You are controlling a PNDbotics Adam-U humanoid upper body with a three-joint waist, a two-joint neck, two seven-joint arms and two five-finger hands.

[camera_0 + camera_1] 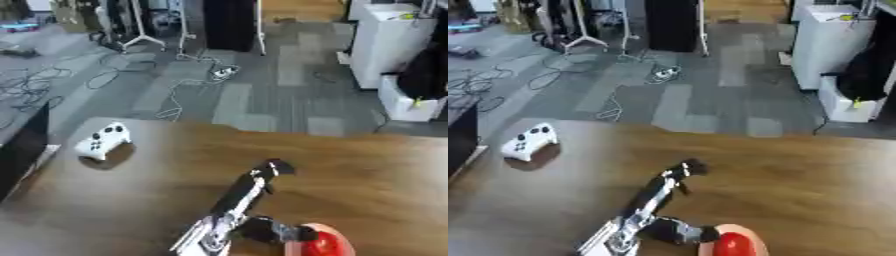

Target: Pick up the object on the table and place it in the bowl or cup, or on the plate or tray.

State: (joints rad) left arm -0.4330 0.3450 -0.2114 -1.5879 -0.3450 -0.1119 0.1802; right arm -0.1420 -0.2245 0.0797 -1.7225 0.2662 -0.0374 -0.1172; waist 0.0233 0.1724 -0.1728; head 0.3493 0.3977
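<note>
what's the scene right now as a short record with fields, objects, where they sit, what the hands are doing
surface: wooden table
white game controller: far left of the table, untouched
red object: at the near edge, on a pinkish plate
left hand: over the table middle, arm stretched forward, fingers too blurred to read, nothing visibly in it
right hand: not in view
background: grey carpet with cables, white cabinet at right

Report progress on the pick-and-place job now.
Done: nothing visibly placed. The white game controller lies untouched at the table's far left. In hand: an arm stretches over the table, its robot hand empty. Left: grasp it and place it; a red object shows at the bottom edge.
</note>
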